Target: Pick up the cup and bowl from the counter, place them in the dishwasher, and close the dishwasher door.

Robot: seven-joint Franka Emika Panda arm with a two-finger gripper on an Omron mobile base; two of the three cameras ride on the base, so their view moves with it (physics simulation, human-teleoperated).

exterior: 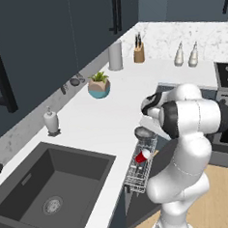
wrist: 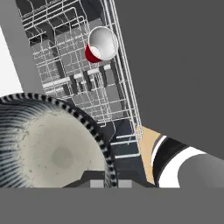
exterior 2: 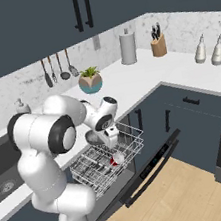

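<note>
Gripped at its rim by the closed pincer (exterior 2: pixel 97 135), the bowl (exterior 2: pixel 93 137) is held above the rack (exterior 2: pixel 131 147) (cup (exterior 2: pixel 117 158) already inside) for lowering in.

White counter (exterior: pixel 102 121) carries plant pot (exterior: pixel 99 87), soap dispenser (exterior: pixel 51 122); pulled-out rack (exterior 2: pixel 107 159) carries red cup (exterior 2: pixel 117 158)
</note>
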